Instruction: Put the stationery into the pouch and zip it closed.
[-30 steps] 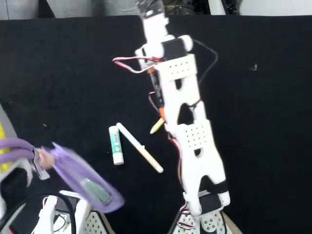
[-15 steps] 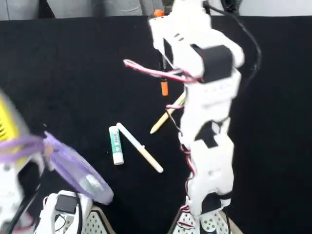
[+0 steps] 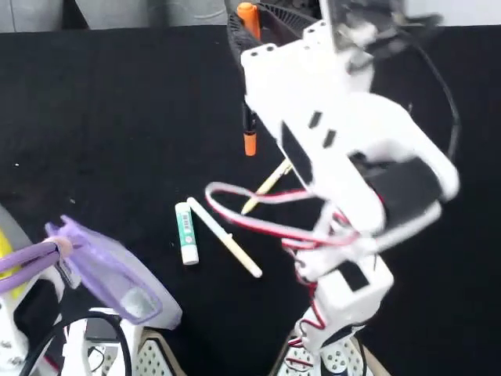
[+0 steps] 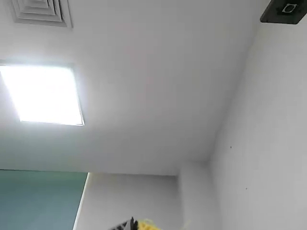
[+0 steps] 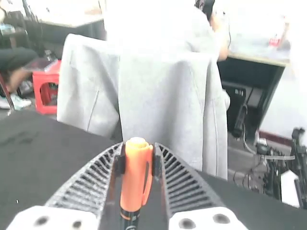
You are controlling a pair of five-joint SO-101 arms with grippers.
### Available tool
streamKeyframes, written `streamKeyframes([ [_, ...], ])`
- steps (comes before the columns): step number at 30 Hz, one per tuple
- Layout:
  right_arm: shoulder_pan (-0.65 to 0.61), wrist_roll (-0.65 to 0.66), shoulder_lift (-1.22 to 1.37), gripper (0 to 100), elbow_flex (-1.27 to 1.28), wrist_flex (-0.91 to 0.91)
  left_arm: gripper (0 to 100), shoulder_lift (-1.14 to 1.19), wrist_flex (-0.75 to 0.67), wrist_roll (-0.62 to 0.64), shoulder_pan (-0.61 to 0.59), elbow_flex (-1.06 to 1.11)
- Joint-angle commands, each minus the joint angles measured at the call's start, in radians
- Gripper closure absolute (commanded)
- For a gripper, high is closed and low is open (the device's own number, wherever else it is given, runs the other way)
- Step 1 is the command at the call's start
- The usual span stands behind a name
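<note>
My right gripper is raised high over the far middle of the black table, shut on a black pen with orange ends that hangs straight down. In the right wrist view the ribbed black fingers clamp the pen's orange cap. At the near left, my left gripper holds the purple pouch by one end, lifted and tilted. On the table lie a white and green glue stick, a cream pen and a yellow pencil.
The right arm's white body looms over the table's middle and right, with red and white cables looping below it. Arm bases stand at the near edge. Grey chairs stand beyond the far edge.
The right arm has risen and swung up, carrying the orange-ended pen off the table. The left gripper and the pouch have shifted slightly at the near left.
</note>
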Motion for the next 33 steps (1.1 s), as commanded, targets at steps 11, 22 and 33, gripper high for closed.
streamKeyframes([
  [11, -0.199, 0.000, -0.625, 98.8, 0.576, -0.046, 97, -0.029, -0.009, 0.051, -0.033, 0.018],
  [22, -0.408, -0.002, -1.024, 98.8, 1.357, -0.516, 97, -0.029, -0.009, 0.106, -0.033, 0.018],
  [33, -0.560, 0.038, -1.458, 98.7, 2.161, -1.188, 97, -0.029, -0.009, 0.106, -0.033, 0.018],
])
